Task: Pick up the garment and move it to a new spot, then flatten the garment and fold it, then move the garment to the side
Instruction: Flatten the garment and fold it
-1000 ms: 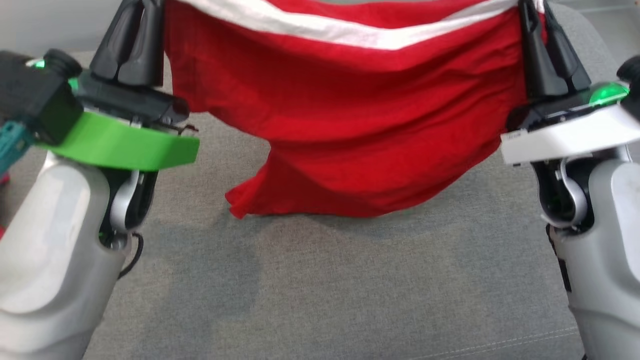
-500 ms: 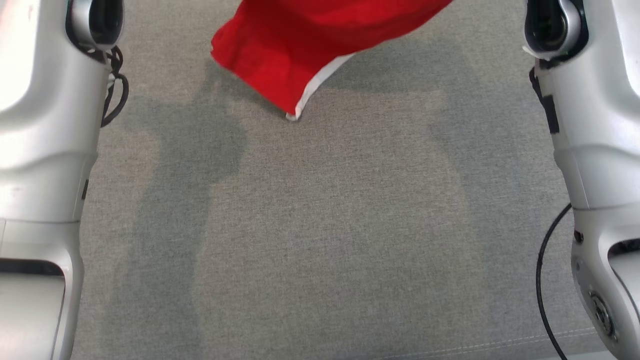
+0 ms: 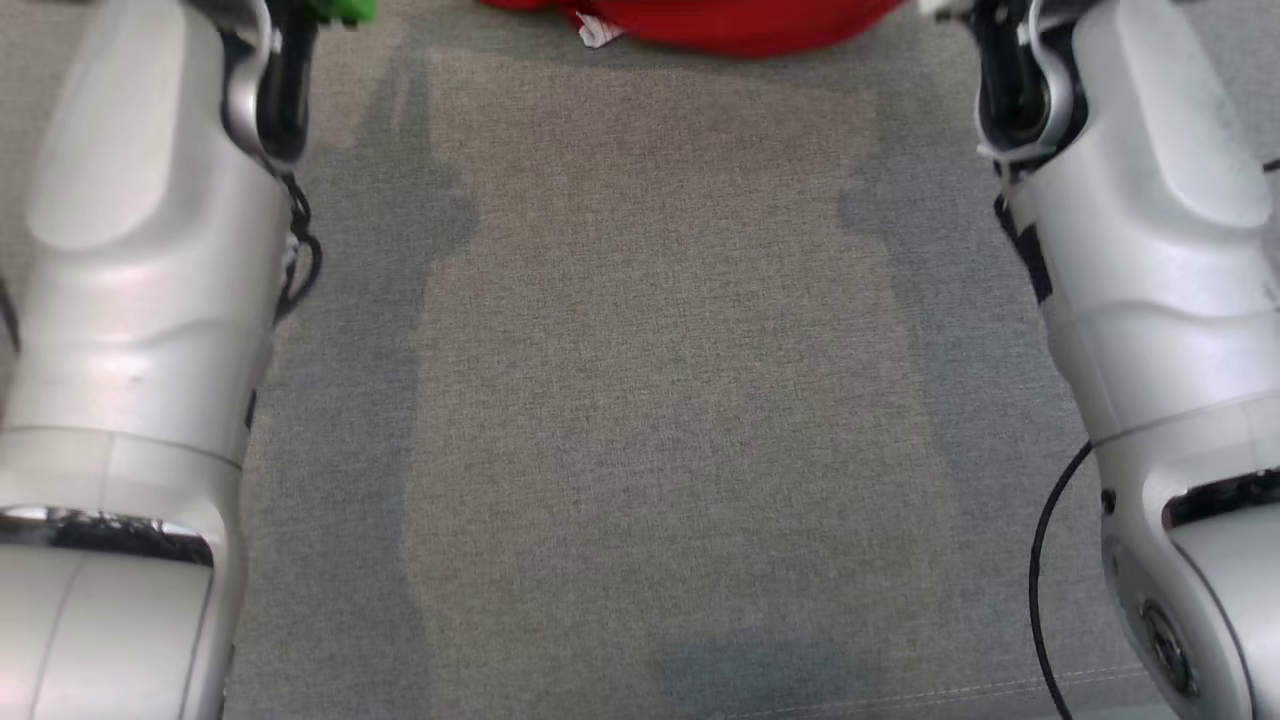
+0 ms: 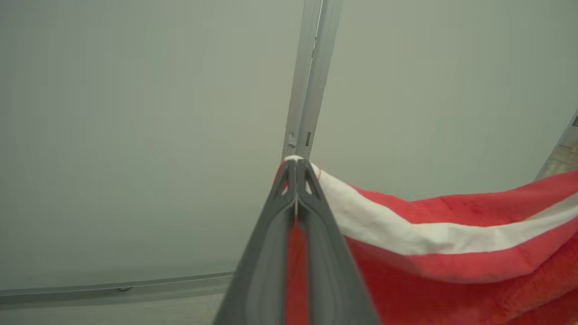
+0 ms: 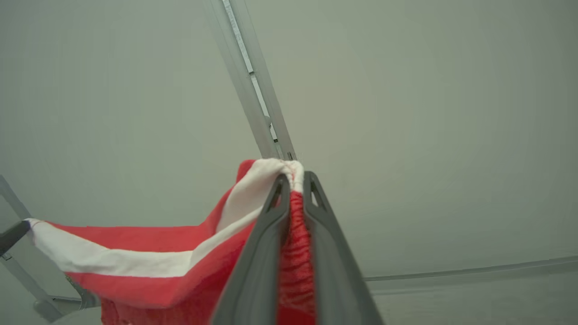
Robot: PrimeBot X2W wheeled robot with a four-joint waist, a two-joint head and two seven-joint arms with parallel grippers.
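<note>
Left wrist view: garment corner within the tight left hand.

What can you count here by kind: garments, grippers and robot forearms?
Garment, red with a white band: 1
Grippers: 2, left gripper and right gripper, each shut on the garment
Forearms, pale: 2, left forearm and right forearm
Total: 5
</note>
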